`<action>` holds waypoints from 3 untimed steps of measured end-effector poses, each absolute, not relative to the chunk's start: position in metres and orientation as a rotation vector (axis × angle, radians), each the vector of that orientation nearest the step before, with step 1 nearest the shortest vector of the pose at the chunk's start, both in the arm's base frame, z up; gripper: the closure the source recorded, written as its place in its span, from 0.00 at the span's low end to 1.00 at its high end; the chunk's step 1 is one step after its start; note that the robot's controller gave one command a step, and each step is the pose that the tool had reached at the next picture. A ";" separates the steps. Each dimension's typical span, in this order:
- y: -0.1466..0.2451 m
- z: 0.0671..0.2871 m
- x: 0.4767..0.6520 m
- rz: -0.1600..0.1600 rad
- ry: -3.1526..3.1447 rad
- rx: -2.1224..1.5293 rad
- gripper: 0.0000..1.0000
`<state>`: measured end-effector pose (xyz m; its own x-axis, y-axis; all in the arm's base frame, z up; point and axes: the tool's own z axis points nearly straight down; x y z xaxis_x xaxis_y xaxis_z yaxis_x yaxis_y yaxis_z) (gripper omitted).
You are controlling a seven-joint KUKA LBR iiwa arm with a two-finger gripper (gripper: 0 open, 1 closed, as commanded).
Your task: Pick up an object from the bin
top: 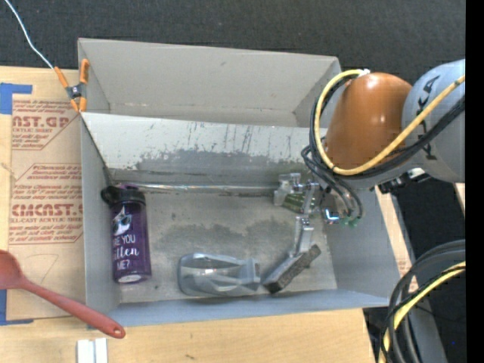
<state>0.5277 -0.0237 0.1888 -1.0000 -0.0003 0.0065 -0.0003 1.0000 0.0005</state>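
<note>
hovering at the bin's 4 o'clock, the hand point(304, 237) sits right over a dark stubby bar point(295, 267). from this angle its tip looks to meet the bar's upper end, though contact i can't confirm. is the hand released or clenched? i cannot tell from here. the bar lies flat on the floor of the grey metal bin point(204, 138), close to the front wall and tilted, with one end pointing to 1 o'clock and the other to 7 o'clock. that 7 o'clock end touches a crumpled silvery-grey thing point(215, 273), which stretches along the front wall at 6 o'clock. now over to 9 o'clock, well apart from both: a purple bottle point(128, 240) with a black cap lies on its side along the left wall. its cap points to 12 o'clock, and there's white lettering on its body. the bin floor between them is scuffed and streaked. the arm comes in from 3 o'clock with an orange cover point(367, 119) on its wrist, and yellow and black cables point(333, 89) loop round it. outside the bin, past the 8 o'clock corner, a red spatula point(53, 297) lies aslant. its handle end rests on the wooden desk point(227, 339).
</note>
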 end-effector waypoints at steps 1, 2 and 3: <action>-0.024 0.193 0.529 0.000 -3.143 0.002 0.00; -0.022 0.128 0.537 0.000 -3.136 0.207 0.00; -0.022 0.086 0.511 0.001 -3.149 0.050 0.00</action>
